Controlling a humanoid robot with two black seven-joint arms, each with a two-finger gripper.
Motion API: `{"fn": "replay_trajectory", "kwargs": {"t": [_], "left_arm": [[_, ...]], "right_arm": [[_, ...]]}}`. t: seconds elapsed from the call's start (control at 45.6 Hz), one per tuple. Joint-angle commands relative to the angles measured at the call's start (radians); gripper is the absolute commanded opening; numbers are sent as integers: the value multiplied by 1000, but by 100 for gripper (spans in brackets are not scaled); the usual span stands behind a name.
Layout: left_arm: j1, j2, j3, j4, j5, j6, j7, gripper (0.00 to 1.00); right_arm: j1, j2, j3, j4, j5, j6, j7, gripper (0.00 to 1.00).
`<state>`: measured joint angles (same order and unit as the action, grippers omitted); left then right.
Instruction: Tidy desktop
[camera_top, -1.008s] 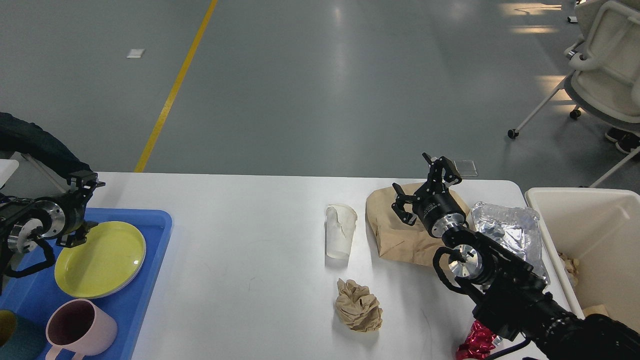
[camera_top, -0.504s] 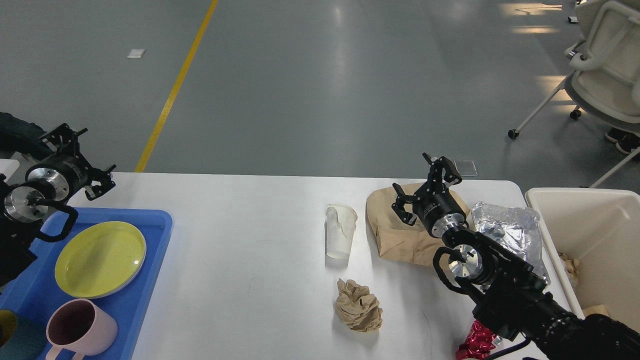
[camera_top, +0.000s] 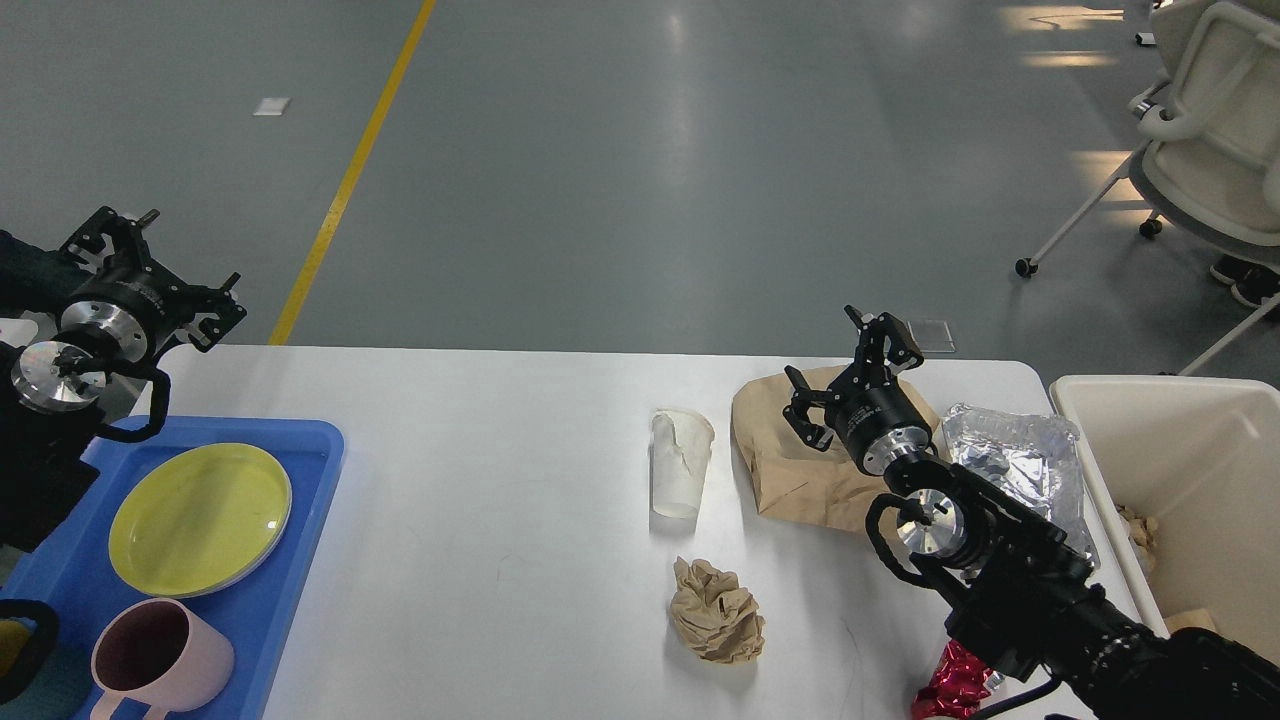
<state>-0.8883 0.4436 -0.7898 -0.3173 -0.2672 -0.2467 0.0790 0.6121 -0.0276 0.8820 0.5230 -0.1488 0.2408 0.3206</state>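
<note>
The white desktop (camera_top: 480, 500) spans the view. On it lie a dented white paper cup (camera_top: 680, 463), a crumpled brown paper ball (camera_top: 717, 611), a flat brown paper bag (camera_top: 800, 465), a crinkled foil tray (camera_top: 1020, 465) and a red foil scrap (camera_top: 950, 682) at the front edge. My right gripper (camera_top: 848, 375) hovers open above the brown bag, holding nothing. At the far left, my left gripper (camera_top: 150, 265) is raised above the table's back corner, open and empty.
A blue tray (camera_top: 300, 450) at the left holds a yellow plate (camera_top: 200, 518) and a pink mug (camera_top: 160, 660). A cream bin (camera_top: 1180, 480) with scraps inside stands past the table's right end. An office chair (camera_top: 1210, 150) is at the back right.
My left gripper rose from beside the yellow plate and swung up toward the table's back left corner. The right arm and the litter did not move.
</note>
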Motion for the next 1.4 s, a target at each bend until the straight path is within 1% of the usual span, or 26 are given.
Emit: {"fn": "replay_trajectory", "kwargs": {"t": [0.0, 0.132, 0.241, 0.482, 0.614, 0.877, 0.965, 1.03, 1.096, 1.184, 1.271, 1.381], "left_arm": [[-20, -22, 0, 0, -1, 3, -1, 96], [-38, -26, 0, 0, 0, 3, -4, 96], [-57, -26, 1, 0, 3, 1, -19, 96], [-58, -22, 3, 0, 6, 0, -21, 96], [-51, -39, 4, 0, 6, 0, -21, 96], [-49, -112, 14, 0, 10, 0, -24, 96], [-51, -117, 14, 0, 10, -3, -24, 96], [-51, -118, 12, 0, 10, -6, -31, 96], [-49, -123, 11, 0, 10, -9, -64, 96], [-49, -151, 17, 0, 10, -9, -148, 96], [-25, -174, 15, 0, 10, -9, -270, 96], [11, -189, 21, 0, 11, -9, -459, 96]], "right_arm": [[0, 0, 0, -1, 0, 0, 0, 100], [0, 0, 0, 0, 0, 0, 0, 100], [0, 0, 0, 0, 0, 0, 0, 100], [0, 0, 0, -1, 0, 0, 0, 100], [0, 0, 0, -1, 0, 0, 0, 100], [0, 0, 0, -1, 0, 0, 0, 100], [0, 0, 0, 0, 0, 0, 0, 100], [0, 0, 0, 0, 0, 0, 0, 100], [0, 0, 0, 0, 0, 0, 0, 100], [0, 0, 0, 0, 0, 0, 0, 100], [0, 0, 0, -1, 0, 0, 0, 100], [0, 0, 0, 0, 0, 0, 0, 100]]}}
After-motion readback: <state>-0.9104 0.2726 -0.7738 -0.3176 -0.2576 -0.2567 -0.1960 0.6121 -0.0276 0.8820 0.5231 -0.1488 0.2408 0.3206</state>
